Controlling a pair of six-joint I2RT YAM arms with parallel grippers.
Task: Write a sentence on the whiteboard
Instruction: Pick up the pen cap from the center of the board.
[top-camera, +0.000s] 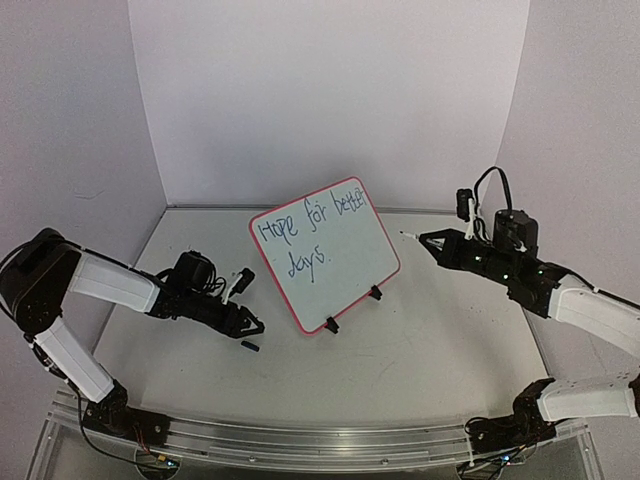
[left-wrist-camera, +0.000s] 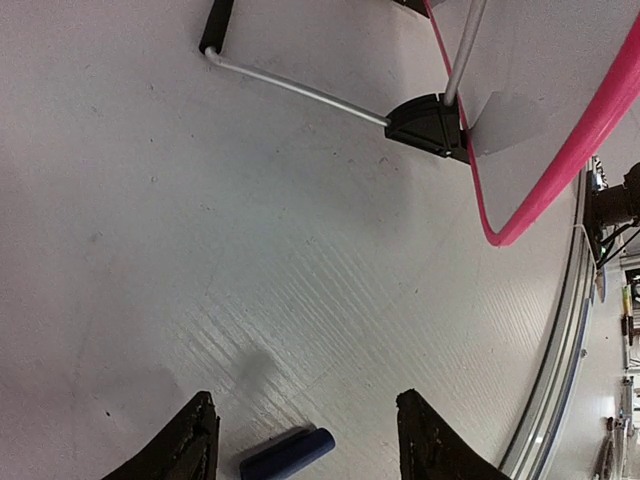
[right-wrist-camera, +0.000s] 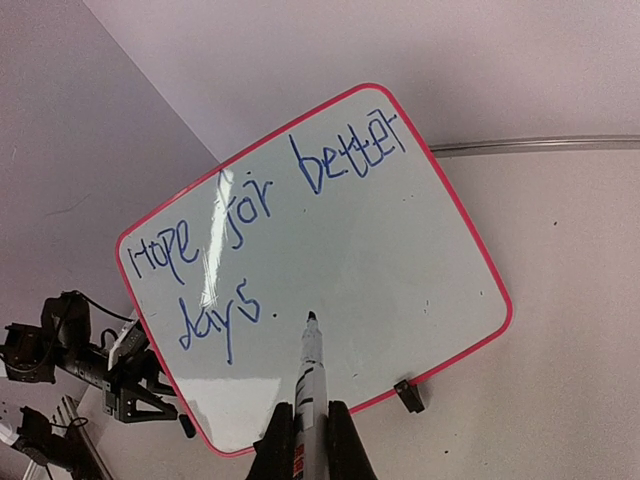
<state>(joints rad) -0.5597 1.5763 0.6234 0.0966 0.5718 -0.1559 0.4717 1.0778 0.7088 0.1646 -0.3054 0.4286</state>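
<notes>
Left hand (left-wrist-camera: 305, 402): low over the bench (top-camera: 420, 330), jaws spread wide, gripping nothing. A dark blue marker cap (left-wrist-camera: 288, 452) lies flat on the bench between its fingers (left-wrist-camera: 197, 440).

The whiteboard (top-camera: 325, 257) stands tilted on two black clip feet (top-camera: 332, 326), ahead and to the right of this hand and apart from it.

Right hand (right-wrist-camera: 310, 440): closed on a marker (right-wrist-camera: 308, 375), with the tip forward and aimed at the board. In the top view the tip is clear of the board face.

The sentence (right-wrist-camera: 245, 218) is in blue on two lines, "Hope for better" over "days."
</notes>
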